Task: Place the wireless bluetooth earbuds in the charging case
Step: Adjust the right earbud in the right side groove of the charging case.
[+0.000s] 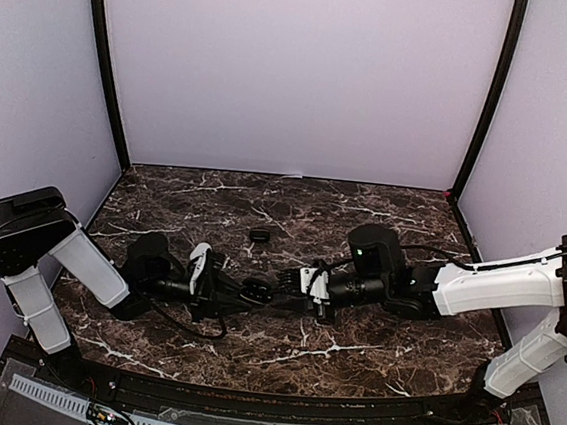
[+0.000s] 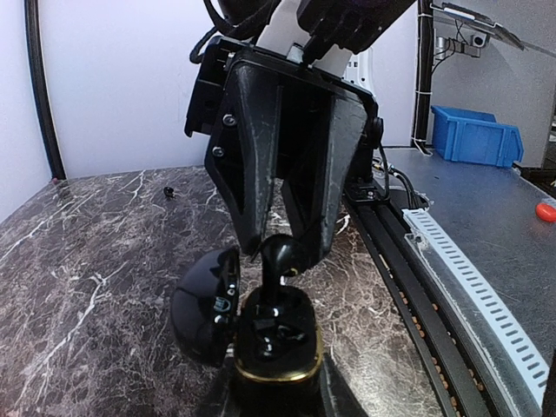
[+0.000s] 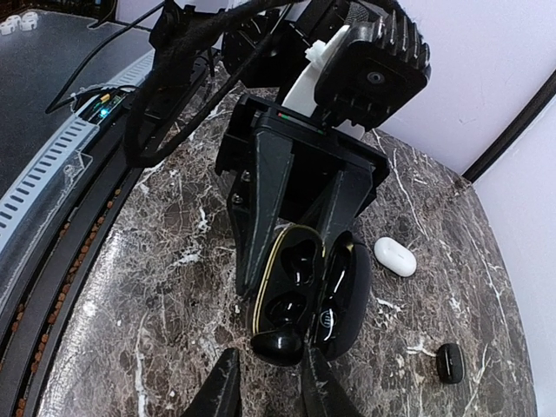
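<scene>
The left gripper (image 3: 292, 261) is clamped on the sides of a glossy black charging case with a gold rim (image 2: 278, 354), held above the dark marble tabletop (image 1: 363, 220) near its middle. The case's open cavity faces the right gripper (image 2: 283, 252), and its lid is swung out towards the back wall. The right gripper pinches a black wireless bluetooth earbud (image 3: 278, 345) at its fingertips. The earbud's long axis lies in line with the fingers, and its narrow end points into the case. A small white oval piece (image 3: 395, 256) and another small black bud (image 3: 449, 362) lie on the marble nearby.
</scene>
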